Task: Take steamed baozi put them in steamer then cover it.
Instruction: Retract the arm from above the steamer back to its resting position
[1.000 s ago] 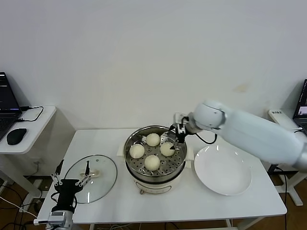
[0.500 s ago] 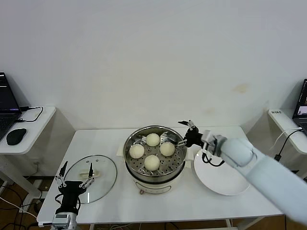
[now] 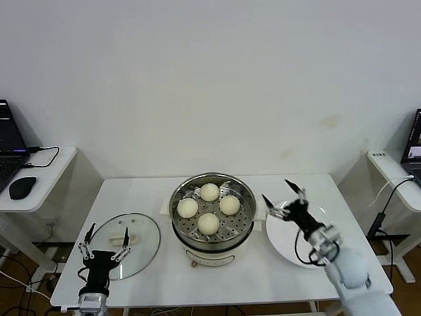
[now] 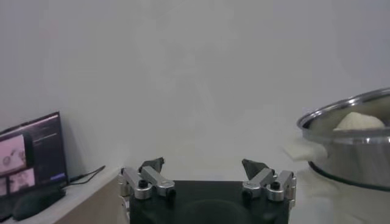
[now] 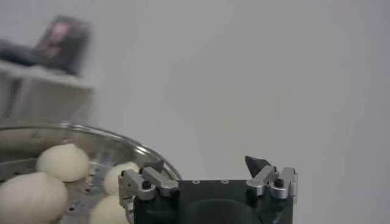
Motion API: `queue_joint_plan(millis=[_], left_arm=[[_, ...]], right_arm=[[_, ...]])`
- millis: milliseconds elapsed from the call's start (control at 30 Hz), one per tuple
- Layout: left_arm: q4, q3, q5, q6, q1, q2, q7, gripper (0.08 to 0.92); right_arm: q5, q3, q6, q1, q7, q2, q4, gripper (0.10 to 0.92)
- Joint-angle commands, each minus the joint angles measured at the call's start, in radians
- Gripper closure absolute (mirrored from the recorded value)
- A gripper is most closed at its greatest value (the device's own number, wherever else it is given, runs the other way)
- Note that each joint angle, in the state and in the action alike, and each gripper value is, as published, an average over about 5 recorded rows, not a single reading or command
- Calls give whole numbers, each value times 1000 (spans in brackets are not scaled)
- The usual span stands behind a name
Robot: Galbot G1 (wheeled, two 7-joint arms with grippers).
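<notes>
The steamer [image 3: 197,251], a shiny steel pot on a white base, stands mid-table with several cream-white baozi [image 3: 208,223] on its perforated tray. Its glass lid [image 3: 146,245] lies flat on the table to the left. My right gripper [image 3: 284,195] hangs open and empty to the right of the steamer, over the white plate's far-left edge. The right wrist view shows the right gripper [image 5: 206,163] with baozi [image 5: 61,161] inside the steamer rim [image 5: 91,131]. My left gripper [image 3: 106,232] stands open over the lid's near edge; the left gripper [image 4: 203,164] faces the back wall.
An empty white plate [image 3: 316,247] lies right of the steamer. The white table [image 3: 197,280] ends just in front of the lid. A side table at far left carries a laptop [image 3: 8,141] and a mouse [image 3: 23,187].
My right arm has drawn back from the steamer's right rim to the right and nearer, ending over the plate, with its gripper empty. The left gripper has crept slightly farther over the lid.
</notes>
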Motion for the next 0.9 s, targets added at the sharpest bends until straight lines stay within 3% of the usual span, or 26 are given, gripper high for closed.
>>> queue_joint_plan(millis=[33, 367, 900], left_arm=[[128, -33, 734, -14, -6, 28, -50, 177], [201, -28, 1130, 60, 22, 49, -3, 177], [392, -15, 1158, 76, -172, 66, -40, 177]], right_arm=[[-33, 335, 39, -301, -57, 264, 15, 203], [-81, 359, -32, -338, 80, 336, 42, 203], [-86, 366, -23, -356, 94, 347, 20, 203]])
